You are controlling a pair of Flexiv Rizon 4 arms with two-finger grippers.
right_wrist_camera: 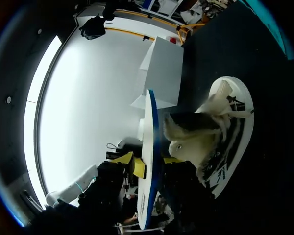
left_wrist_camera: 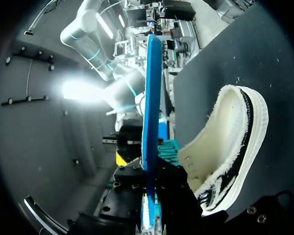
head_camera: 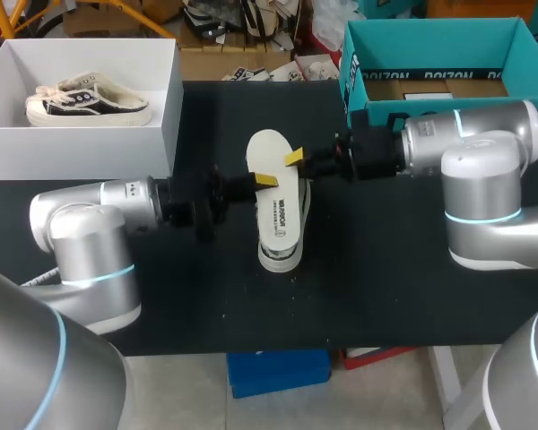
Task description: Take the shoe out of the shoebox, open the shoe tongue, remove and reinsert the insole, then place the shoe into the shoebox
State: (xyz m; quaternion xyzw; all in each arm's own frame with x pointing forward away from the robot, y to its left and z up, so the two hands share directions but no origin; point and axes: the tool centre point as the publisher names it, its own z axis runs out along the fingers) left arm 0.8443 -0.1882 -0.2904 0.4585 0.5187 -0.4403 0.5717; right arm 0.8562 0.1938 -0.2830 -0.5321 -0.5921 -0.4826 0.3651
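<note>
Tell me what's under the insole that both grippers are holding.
The shoe, lying on the black table. From above only its near end and one edge show; the insole covers the rest.

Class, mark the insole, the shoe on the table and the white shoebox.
insole (head_camera: 269,150): head view, its bare white end.
shoe (left_wrist_camera: 221,142): left wrist view, its fleecy lining.
white shoebox (head_camera: 81,148): head view, its front wall.

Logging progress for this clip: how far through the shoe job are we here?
Done: the shoe is out on the table, its insole removed. In hand: left gripper and right gripper both grip the insole above the shoe. Left: reinsert it, then box the shoe.
</note>
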